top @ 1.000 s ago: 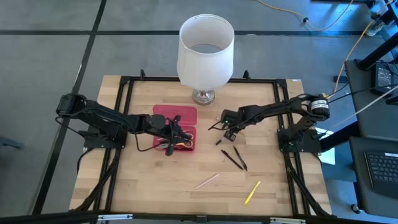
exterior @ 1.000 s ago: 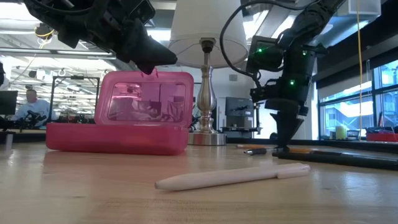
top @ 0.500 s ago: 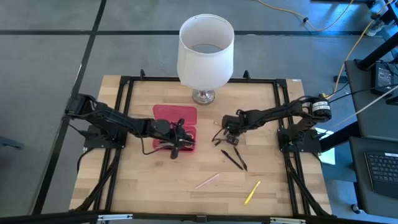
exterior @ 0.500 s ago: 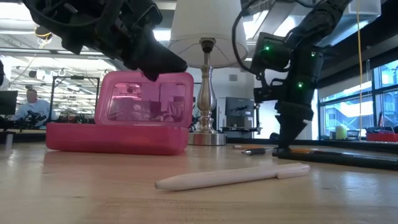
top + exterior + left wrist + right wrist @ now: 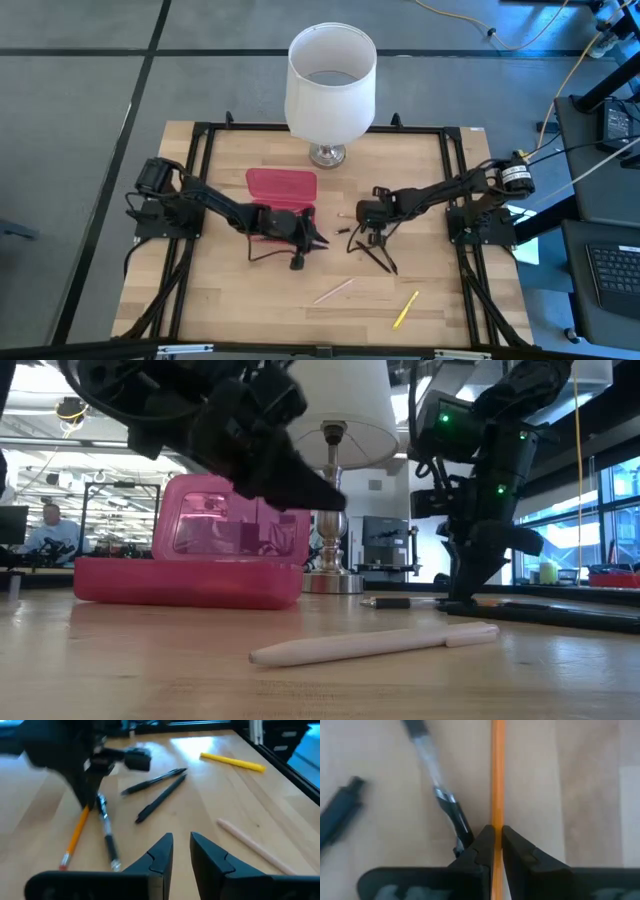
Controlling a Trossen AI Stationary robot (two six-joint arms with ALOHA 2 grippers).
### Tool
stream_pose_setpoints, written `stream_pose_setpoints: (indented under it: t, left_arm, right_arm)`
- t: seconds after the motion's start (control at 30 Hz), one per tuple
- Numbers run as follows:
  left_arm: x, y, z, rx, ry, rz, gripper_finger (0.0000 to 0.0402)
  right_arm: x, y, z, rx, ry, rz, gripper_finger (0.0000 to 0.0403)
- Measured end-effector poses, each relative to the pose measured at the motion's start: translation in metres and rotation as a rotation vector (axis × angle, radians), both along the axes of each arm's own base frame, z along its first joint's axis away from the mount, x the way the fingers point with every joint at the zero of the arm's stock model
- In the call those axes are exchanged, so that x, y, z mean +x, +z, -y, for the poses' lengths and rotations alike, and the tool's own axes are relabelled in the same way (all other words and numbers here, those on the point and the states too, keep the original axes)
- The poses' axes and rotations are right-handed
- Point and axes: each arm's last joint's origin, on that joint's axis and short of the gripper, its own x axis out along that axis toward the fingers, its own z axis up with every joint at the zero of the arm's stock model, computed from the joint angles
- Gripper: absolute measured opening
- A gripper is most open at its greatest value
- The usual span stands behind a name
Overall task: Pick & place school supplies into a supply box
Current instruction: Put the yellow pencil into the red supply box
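Pickup is the step in hand: right gripper (image 5: 494,837) is clamped on a thin orange pencil (image 5: 497,780) lying on the wooden table (image 5: 230,300), needing a lift toward the translucent pink plastic supply box (image 5: 281,185), while left gripper (image 5: 181,851) hovers slightly parted, empty.

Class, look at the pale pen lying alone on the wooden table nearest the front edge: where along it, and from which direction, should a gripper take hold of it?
Grip the pale pen near the middle of its barrel, coming straight down from above with the fingers across its width. It lies flat on the table, long and thin, with bare wood on both sides, so a mid-barrel pinch should lift it level; the yellow pen lies well clear.
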Motion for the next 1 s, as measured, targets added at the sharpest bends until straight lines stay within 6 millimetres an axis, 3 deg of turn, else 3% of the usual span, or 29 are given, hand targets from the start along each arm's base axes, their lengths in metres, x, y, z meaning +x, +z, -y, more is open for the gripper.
stream_pose_setpoints:
  t: [0.23, 0.5, 0.8, 1.0]
  left_arm:
    - [-0.002, 0.005, 0.036, 0.075, 0.14, -0.029, 0.0061]
    - [-0.018, 0.0, 0.067, -0.016, 0.279, -0.068, 0.0061]
    - [-0.019, -0.042, 0.086, -0.102, 0.364, -0.113, 0.0061]
    - [-0.001, -0.061, 0.094, -0.042, 0.376, -0.095, 0.0061]
  right_arm:
    - [0.001, 0.0, -0.018, 0.007, 0.065, 0.027, 0.0033]
    - [0.006, 0.001, -0.045, 0.043, 0.238, 0.118, 0.0033]
    - [0.002, 0.003, -0.079, 0.061, 0.388, 0.178, 0.0034]
    - [0.004, 0.003, -0.09, 0.059, 0.461, 0.227, 0.0034]
